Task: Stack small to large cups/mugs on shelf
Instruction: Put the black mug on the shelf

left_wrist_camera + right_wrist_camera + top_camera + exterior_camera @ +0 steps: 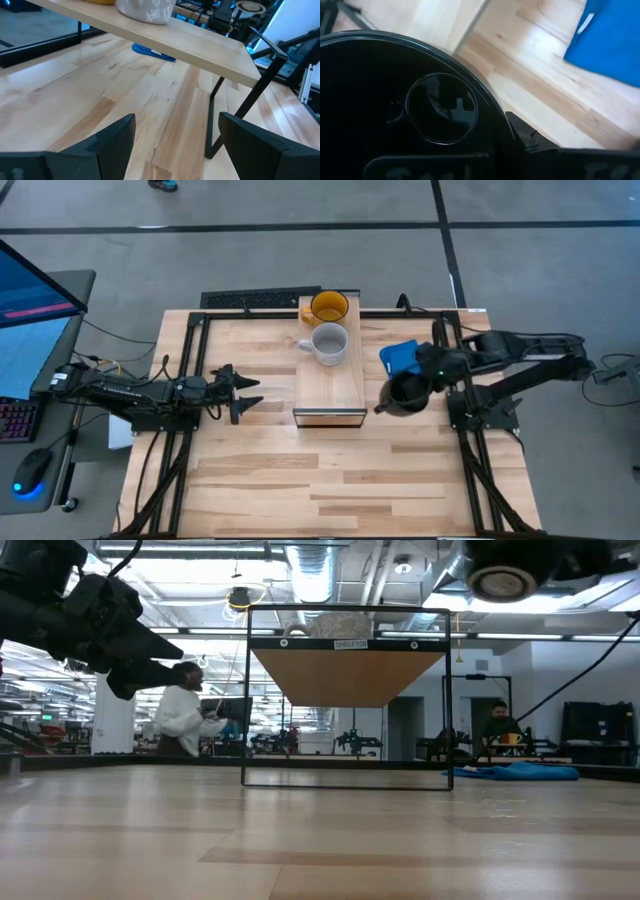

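Note:
The light-wood shelf [331, 385] stands mid-table on thin black legs. On its far half the yellow-orange mug [328, 307] and the light grey mug [329, 343] stand on their bases, mouths up. My right gripper [428, 380] is shut on the black mug [405, 393], held high right of the shelf; the low view shows the mug's base [505, 580]. My left gripper [245, 392] is open and empty, left of the shelf, its fingers [115, 140] pointing at the shelf. My right gripper holds the black mug by its rim [495, 117] on the side toward the table's right. One finger [527, 140] lies outside the wall; a dark part [420, 165] shows inside the mug. The fingers come from the right, slanting down. The mug hangs clear of the table, mouth up.
A flat blue object [398, 357] lies on the table right of the shelf, just beyond the held mug. The near half of the shelf top [330, 395] is bare. A monitor, keyboard and mouse stand off the table's left. People show in the room behind [185, 705].

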Controlling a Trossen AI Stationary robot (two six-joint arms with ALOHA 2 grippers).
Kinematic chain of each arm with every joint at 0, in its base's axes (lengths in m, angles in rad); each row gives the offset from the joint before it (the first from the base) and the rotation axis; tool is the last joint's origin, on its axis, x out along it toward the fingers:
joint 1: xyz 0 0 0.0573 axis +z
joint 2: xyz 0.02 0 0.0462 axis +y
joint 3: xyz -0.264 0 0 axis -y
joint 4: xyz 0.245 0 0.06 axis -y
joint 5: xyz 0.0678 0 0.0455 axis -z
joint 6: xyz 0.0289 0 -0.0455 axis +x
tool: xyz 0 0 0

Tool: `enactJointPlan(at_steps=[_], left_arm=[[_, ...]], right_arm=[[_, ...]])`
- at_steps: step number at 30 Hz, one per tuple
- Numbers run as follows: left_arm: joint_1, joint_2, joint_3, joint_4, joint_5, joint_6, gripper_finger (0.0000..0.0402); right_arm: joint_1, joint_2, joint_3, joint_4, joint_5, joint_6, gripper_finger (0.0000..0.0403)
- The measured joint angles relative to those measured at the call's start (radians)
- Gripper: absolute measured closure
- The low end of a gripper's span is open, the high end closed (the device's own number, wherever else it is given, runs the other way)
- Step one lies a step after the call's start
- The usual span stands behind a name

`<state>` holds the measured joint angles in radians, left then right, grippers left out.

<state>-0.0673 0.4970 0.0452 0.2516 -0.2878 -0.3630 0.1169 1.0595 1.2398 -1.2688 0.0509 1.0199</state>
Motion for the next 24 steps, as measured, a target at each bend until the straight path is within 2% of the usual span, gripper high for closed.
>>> enactJointPlan(at_steps=[9, 16, 24], left_arm=[[0.0, 0.0, 0.0, 0.0, 0.008, 0.002, 0.0125], [0.0, 0.0, 0.0, -0.032, 0.019, 0.002, 0.0125], [0.0, 0.0, 0.0, -0.036, 0.019, 0.009, 0.0125]], right_arm=[[-0.083, 0.18, 0.164, 0.087, 0.0, 0.008, 0.0369], [-0.129, 0.364, 0.324, 0.096, 0.002, 0.015, 0.0369], [-0.171, 0.542, 0.442, 0.092, 0.003, 0.058, 0.0369]])
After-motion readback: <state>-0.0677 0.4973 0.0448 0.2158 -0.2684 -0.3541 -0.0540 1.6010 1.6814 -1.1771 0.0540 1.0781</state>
